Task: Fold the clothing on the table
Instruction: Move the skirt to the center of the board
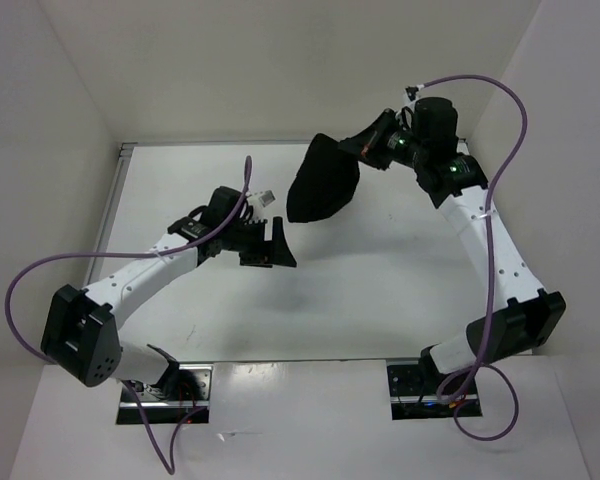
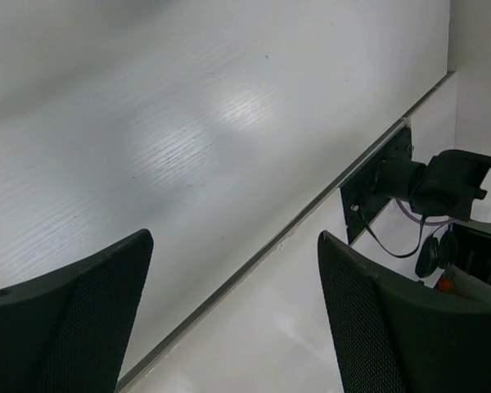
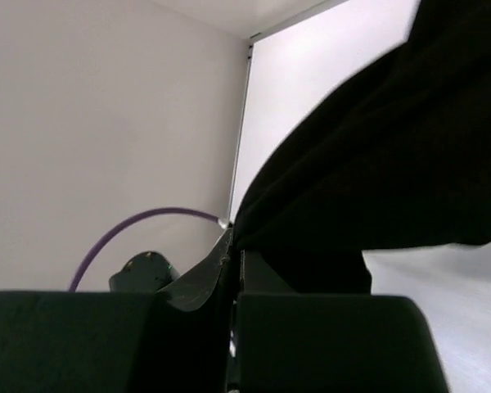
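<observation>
The clothing (image 1: 322, 180) is a plain black garment hanging bunched at the back of the table (image 1: 380, 290), its lower end near the tabletop. My right gripper (image 1: 364, 146) holds its upper right corner, jaws pressed together on the fabric. In the right wrist view the black clothing (image 3: 385, 147) spreads up and right from my right gripper (image 3: 239, 246). My left gripper (image 1: 272, 243) stands open over the table's middle left, apart from the garment. In the left wrist view its two mesh-faced fingers (image 2: 65, 327) stand wide with only white table (image 2: 229, 139) between them.
White upright walls (image 1: 60, 150) enclose the table on the left, back and right. Purple cables (image 1: 485, 120) loop from both arms. The right arm's base mount (image 2: 409, 180) shows at the near edge in the left wrist view. A metal strip (image 2: 254, 254) runs along the table's near edge.
</observation>
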